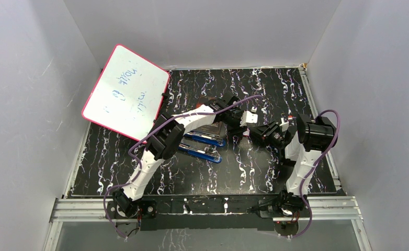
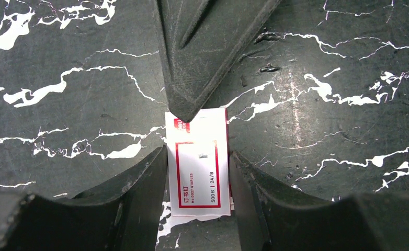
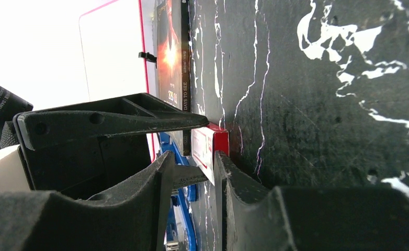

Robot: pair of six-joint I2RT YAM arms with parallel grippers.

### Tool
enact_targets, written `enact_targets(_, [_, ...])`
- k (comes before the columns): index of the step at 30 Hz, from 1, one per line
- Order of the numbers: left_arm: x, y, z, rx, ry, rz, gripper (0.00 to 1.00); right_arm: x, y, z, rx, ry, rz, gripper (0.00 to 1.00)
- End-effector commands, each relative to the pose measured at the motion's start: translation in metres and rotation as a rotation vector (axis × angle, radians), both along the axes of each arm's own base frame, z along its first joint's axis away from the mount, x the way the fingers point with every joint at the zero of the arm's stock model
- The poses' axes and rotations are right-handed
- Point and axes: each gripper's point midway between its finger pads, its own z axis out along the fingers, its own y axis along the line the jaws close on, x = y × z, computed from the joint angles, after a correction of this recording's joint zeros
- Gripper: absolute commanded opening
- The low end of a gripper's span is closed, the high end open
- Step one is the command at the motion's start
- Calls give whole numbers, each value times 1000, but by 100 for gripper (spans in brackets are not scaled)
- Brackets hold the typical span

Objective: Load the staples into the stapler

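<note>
I find the left gripper [image 2: 197, 155] clamped on the red-and-white box [image 2: 198, 184], whose long axis points toward the right gripper [image 3: 194, 157]. I cannot tell whether the right gripper's jaws grip it. The blue stapler [image 1: 202, 152] lies roughly left-to-right beneath the left arm; the staples are hidden.

Centre: L gripper [image 2: 198, 154] & R gripper [image 3: 194, 155] crowding box [image 2: 200, 178];
Left: blue stapler [image 1: 202, 151], whiteboard [image 1: 125, 91] blocking;
Back right: table [image 1: 278, 89] lying open

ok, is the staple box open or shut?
Looks shut: staple box shows an unbroken label face, no staples visible. Left gripper clamps it; right gripper straddles its end.
</note>
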Motion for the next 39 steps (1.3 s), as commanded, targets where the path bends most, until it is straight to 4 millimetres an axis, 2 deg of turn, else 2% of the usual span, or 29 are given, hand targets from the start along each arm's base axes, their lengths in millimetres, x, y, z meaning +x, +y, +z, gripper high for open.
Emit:
enact_targets(1, [-11, 0, -21, 36, 44, -26, 46, 4, 3, 11, -2, -75, 28, 42])
enact_targets(6, [-11, -2, -22, 35, 46, -26, 45, 2, 8, 8, -7, -59, 37, 42])
enact_targets(11, [-12, -4, -22, 34, 49, -24, 38, 3, 11, 6, -16, -51, 38, 41])
enact_targets(21, [-14, -14, -17, 12, 61, -28, 29, 8, 24, 8, -55, -56, 68, 41])
enact_targets(26, [-15, -20, -14, -1, 63, -32, 29, 8, 33, 6, -59, -55, 86, 40])
enact_targets(35, [-21, -29, -9, -20, 69, -50, 29, 11, 32, 6, -60, -55, 77, 39])
enact_targets(39, [-19, -27, -5, -12, 55, -39, 35, 9, 31, 6, -66, -53, 68, 38])
